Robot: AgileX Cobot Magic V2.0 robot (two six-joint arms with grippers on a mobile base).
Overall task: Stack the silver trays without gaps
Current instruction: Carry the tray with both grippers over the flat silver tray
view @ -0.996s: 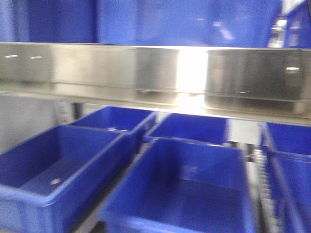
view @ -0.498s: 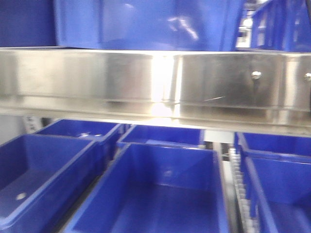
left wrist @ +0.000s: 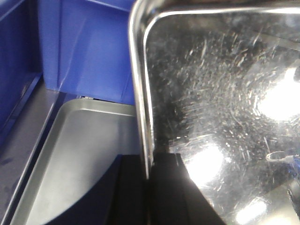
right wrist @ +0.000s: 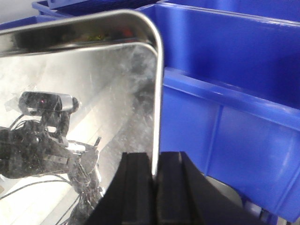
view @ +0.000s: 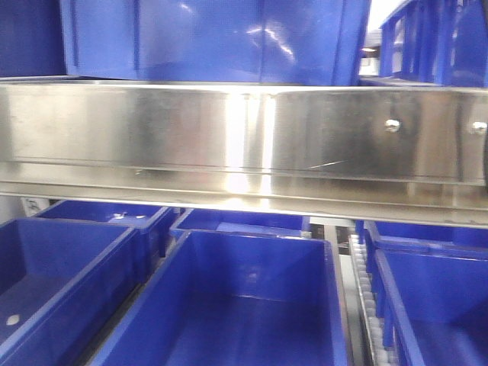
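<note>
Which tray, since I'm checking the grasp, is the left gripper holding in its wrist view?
The shiny scratched tray on the right: the left gripper pinches its rim. The dull grey tray lies lower, to the left, outside the grip.

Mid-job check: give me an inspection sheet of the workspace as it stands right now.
Surface: grey shelf strip, left wrist view.
Job's things: held tray gripped at left and right rims; second tray, dull grey, lies below it.
Clutter: small pale spot in the left bin, unclear.
Grippers: left hand and right hand each shut on the held tray's rim.
Cables: wires seen only reflected in the held tray.
Surroundings: blue bins; steel rail with screw heads.
</note>
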